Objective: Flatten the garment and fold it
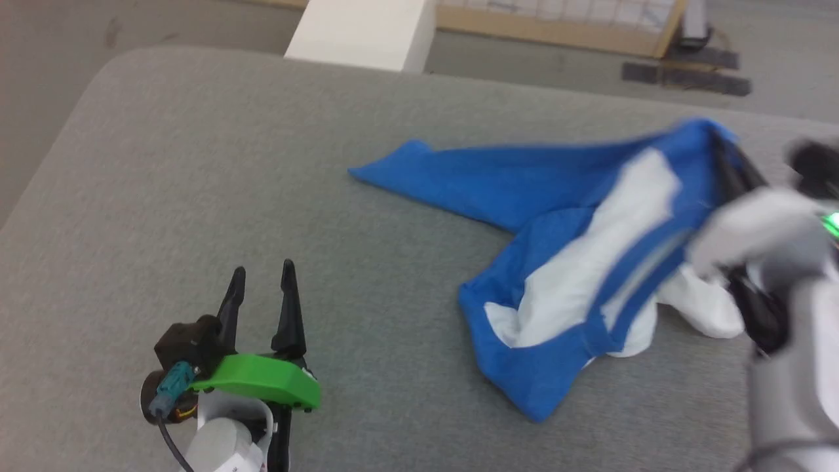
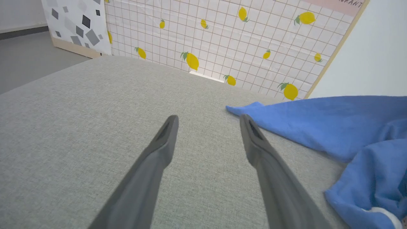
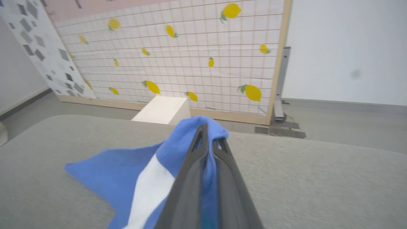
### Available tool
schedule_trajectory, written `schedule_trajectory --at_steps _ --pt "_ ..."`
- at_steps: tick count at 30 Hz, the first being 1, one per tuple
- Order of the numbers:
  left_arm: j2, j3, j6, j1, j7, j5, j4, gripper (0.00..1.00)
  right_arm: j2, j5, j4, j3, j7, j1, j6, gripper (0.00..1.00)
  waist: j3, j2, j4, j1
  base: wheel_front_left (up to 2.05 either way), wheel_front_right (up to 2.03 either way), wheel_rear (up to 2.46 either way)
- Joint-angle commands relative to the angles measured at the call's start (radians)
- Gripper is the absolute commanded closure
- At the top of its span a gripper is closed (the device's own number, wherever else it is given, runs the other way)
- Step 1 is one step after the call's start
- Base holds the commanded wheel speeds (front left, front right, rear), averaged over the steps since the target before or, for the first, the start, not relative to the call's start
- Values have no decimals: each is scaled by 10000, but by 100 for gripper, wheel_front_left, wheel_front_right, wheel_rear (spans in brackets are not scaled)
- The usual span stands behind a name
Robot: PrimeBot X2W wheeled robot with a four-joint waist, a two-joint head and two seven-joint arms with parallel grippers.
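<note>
Padding of grey fabric is serving as the work surface and is taking up most of the head view. On it, the garment is lying crumpled toward 3 o'clock, with one blue tip trailing flat toward 9 o'clock and white cloth bunching at 4 o'clock. The right gripper is working at the 2 o'clock end of the heap: its fingers are pressing together on a fold of blue cloth and are holding that fold raised above the padding. The left gripper is hovering at 7 o'clock, well apart from the cloth, its fingers standing spread with nothing between them. The garment is looking light, limp and not fragile; it is likely to drape and drag rather than hold a shape, though a firm pinch should be gripping the knit without slipping. Edges and corners are looking like the best hold points, for example the free blue tip for the left gripper, so both arms can be drawing the cloth taut.
</note>
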Motion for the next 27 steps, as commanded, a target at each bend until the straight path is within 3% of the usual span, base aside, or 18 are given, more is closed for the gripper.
schedule_trajectory --at_steps 1,4,8,13,14,15,16,21,27 --pt "-38 47 -79 172 -35 151 56 0 -20 -147 -368 -509 -224 598 -13 100 -841 0 -866 -1 0 0 0" --pt "-38 97 -173 279 -35 249 166 0 -20 39 -965 -1830 -380 1765 -13 100 -1018 0 -1118 -1 0 0 0" --pt "-39 48 -239 385 -35 227 241 0 -20 791 -642 -3402 -87 2995 -13 100 -1113 0 -1387 -1 0 0 0" --pt "-39 -105 -321 402 -35 191 408 0 -20 1356 700 -3955 864 3940 -13 100 -1121 0 -1622 -1 0 0 0" --pt "-39 -139 -340 401 -36 174 438 0 -20 1452 958 -3928 1037 4054 -13 95 -1117 0 -1673 -1 0 0 0" --pt "-39 -155 -349 402 -36 157 457 0 -20 1466 1150 -3861 1195 4139 -13 74 -1115 0 -1730 -1 0 0 0" --pt "-39 -183 -368 403 -36 112 495 0 -20 1456 1316 -3746 1353 4223 -13 0 -1110 0 -1782 -1 0 0 0" --pt "-39 -680 -511 215 -30 -85 777 0 -20 1348 698 -2852 376 4322 -13 0 -1030 0 -1973 -1 0 0 0" --pt "-39 -2517 -840 -437 786 -649 1255 0 -20 1035 -747 -1348 -1336 4715 -13 0 -870 0 -2146 -1 0 0 0"
